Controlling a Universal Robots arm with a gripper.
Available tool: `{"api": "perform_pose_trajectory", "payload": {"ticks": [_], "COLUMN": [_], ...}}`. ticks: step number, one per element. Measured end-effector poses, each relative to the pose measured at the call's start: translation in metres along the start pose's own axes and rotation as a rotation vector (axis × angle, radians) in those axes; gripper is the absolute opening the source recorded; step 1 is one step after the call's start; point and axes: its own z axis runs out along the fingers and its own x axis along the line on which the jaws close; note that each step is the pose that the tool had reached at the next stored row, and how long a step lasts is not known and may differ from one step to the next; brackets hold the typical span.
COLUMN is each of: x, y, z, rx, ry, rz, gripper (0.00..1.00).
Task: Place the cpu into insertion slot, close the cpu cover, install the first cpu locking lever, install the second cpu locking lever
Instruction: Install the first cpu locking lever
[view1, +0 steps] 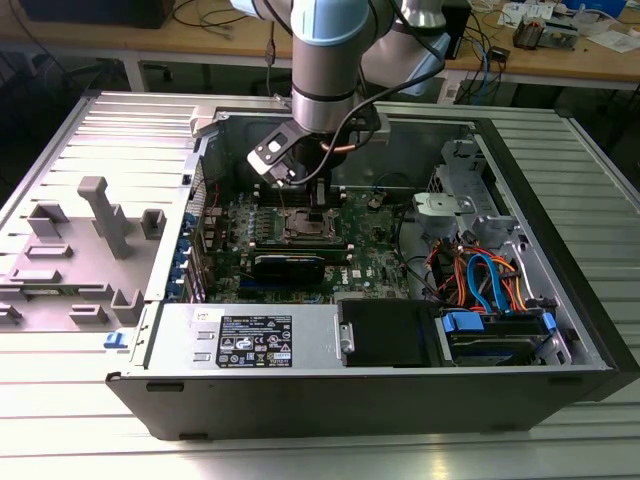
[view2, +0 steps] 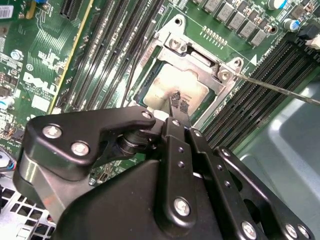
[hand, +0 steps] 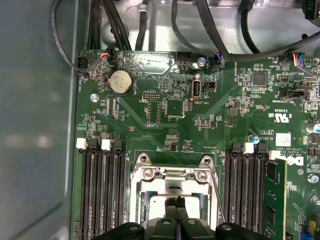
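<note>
Silver-grey, small, flat and square, the metal-topped cpu (view2: 167, 82) lies in the silver-rimmed square insertion slot (view2: 222, 90) mid-board on the green motherboard (view2: 45, 55), beneath the black hand (view2: 177, 102), whose fingertips are together and empty; it looks light, stiff, slick and fragile, best gripped by opposite edges.

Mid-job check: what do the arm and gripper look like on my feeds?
The arm is a grey cylinder with pale blue joint caps; a black cable loops beside its wrist. The gripper is matte black, made of flat hinged links studded with silver screws, tapering to two slim fingers.
</note>
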Motion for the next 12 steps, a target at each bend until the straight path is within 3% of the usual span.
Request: {"api": "perform_pose_trajectory", "payload": {"ticks": [6, 12], "x": [0.0, 0.0004], "y": [-0.0012, -0.011], "z": [-0.0036, -0.0039], "rx": [0.0, 0.0001], "ry": [-0.0006, -0.0005], "rz": [-0.014, -0.033], "gripper": [0.11, 0.11]}}
